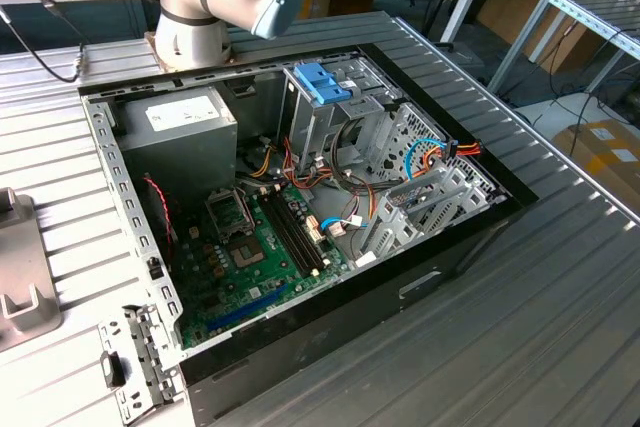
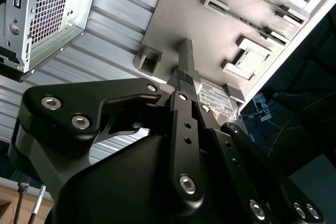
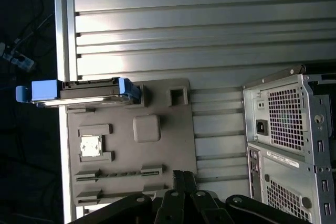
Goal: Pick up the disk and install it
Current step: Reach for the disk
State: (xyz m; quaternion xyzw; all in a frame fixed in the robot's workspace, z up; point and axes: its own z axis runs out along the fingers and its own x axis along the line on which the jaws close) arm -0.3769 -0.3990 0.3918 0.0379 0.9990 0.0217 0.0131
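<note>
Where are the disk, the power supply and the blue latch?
disk (image 3: 86, 92): first wrist view, dark side edge, mid-length
power supply (image 1: 180, 115): exterior view, label on top face
blue latch (image 1: 322, 82): exterior view, its middle

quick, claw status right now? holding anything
Claw: closed, holding nothing. The disk rests on the grey tray, apart from it.

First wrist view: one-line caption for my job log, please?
The disk, blue-railed, stands on edge on the grey fixture plate; the gripper is apart from it.
</note>
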